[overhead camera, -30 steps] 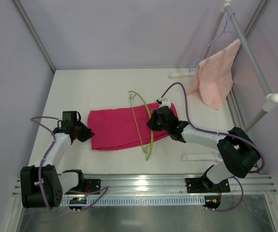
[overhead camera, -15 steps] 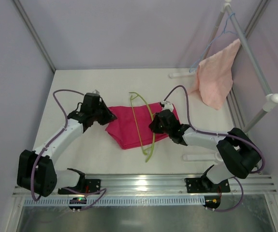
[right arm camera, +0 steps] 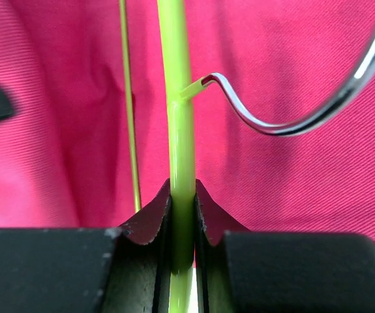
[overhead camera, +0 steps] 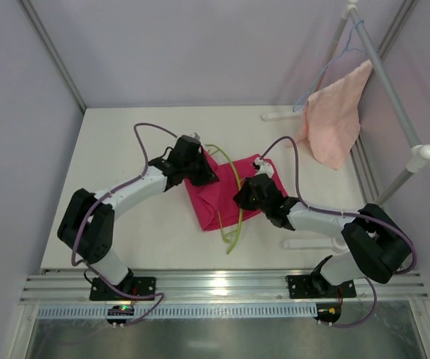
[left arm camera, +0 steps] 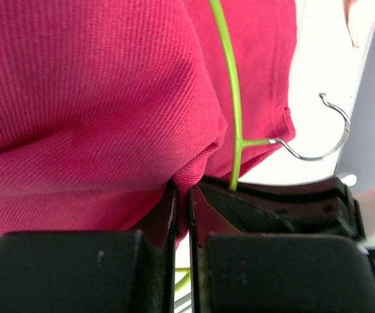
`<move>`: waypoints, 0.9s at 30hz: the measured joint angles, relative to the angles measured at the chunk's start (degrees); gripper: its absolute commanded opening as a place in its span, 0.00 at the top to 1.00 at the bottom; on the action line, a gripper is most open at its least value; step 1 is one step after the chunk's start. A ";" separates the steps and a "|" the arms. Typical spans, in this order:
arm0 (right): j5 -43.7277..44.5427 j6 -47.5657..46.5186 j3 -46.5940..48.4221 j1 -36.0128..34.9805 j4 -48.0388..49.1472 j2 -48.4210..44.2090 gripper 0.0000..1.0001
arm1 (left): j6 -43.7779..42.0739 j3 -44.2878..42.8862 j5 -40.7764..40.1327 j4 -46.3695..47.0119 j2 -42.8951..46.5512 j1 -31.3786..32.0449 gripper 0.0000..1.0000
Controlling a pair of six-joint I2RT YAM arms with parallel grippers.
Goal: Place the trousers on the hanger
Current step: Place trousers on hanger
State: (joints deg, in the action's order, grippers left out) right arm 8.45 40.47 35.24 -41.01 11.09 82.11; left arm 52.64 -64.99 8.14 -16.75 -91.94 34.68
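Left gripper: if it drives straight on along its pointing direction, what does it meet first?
The left gripper, shut on a fold of the trousers, would push into that bunched fabric first. The green bar of the hanger seems to lie just beyond; depth is unclear.

Pale salmon towel (overhead camera: 336,123) and light-blue wire hanger (overhead camera: 324,71) on the white rail (overhead camera: 392,90) at the table's (overhead camera: 110,142) far-right corner.

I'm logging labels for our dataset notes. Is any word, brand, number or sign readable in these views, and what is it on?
None: no readable text in any view.
The trousers, the hanger and the towel show plain surfaces, with no tag, print or logo visible.
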 measured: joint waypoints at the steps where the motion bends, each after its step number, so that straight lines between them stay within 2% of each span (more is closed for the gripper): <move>1: 0.02 0.02 -0.15 0.00 0.00 -0.35 0.96 | 0.42 -0.33 0.00 0.46 -0.98 0.22 0.99; 6: 0.46 0.00 -0.22 0.00 -0.13 -1.40 0.96 | 2.91 -2.75 0.15 1.66 -6.56 0.90 0.85; 7: 0.68 0.00 -0.22 0.00 -0.33 -1.51 0.96 | 3.48 -3.19 0.55 2.10 -7.48 0.96 0.75; 10: 1.27 0.02 -0.22 0.00 -0.83 -1.99 0.96 | 5.03 -5.18 2.64 3.67 -9.88 1.11 0.63; 13: 1.62 0.00 -0.22 0.00 -1.40 -2.27 0.96 | 5.01 -11.52 5.16 2.19 -12.57 1.16 0.49; 17: 1.99 -0.02 -0.17 0.00 -2.25 -2.78 0.96 | 3.69 -17.73 5.79 -0.15 -12.02 0.85 0.46; 21: 2.25 -0.20 0.44 0.00 -3.43 -2.99 0.96 | 1.81 -18.36 3.91 -5.07 -8.28 -0.39 0.46; 24: 2.45 -0.52 1.57 0.00 -4.17 -2.99 0.96 | -0.66 -18.36 -1.29 -12.15 -5.51 -2.23 0.46; 27: 2.64 -0.92 2.32 0.00 -4.31 -2.99 0.96 | -2.75 -18.05 -8.50 -19.26 -3.39 -3.80 0.37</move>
State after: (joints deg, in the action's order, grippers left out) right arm 11.09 39.55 37.56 -41.01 6.79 79.11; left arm 49.89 -83.05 -0.36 -36.01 -95.33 30.87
